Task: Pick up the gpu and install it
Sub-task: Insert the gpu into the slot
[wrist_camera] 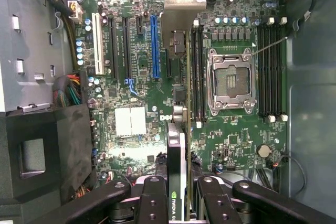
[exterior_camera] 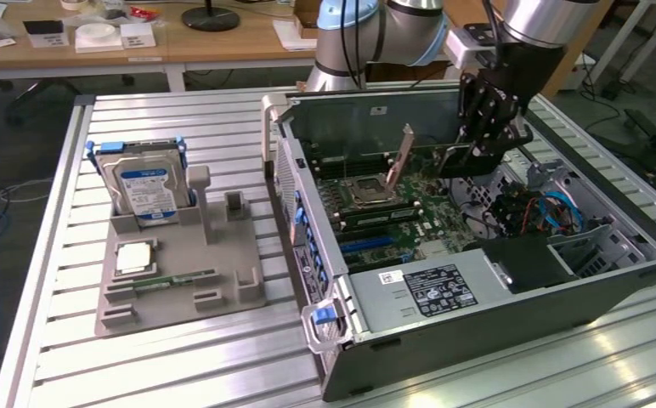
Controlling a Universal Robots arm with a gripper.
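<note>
Black-fingered hand [wrist_camera: 178, 184] is gripping the thin, flat, dark gpu card [wrist_camera: 176, 145] inside an open computer.
The ribbed aluminium tabletop [exterior_camera: 192, 357] is carrying the grey metal tower case [exterior_camera: 510, 314] lying open; over its green motherboard [wrist_camera: 131, 93] the hand is clamping the card edge-on, just beside the long blue slot [wrist_camera: 154, 45].

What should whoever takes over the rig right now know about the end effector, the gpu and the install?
End effector: shut on the gpu, gripping it on edge.
Location: the gpu is held inside the open computer case, above the motherboard.
Done: pickup.
Left: seating. The card appears to sit in no slot yet, and the blue slot is empty.
</note>
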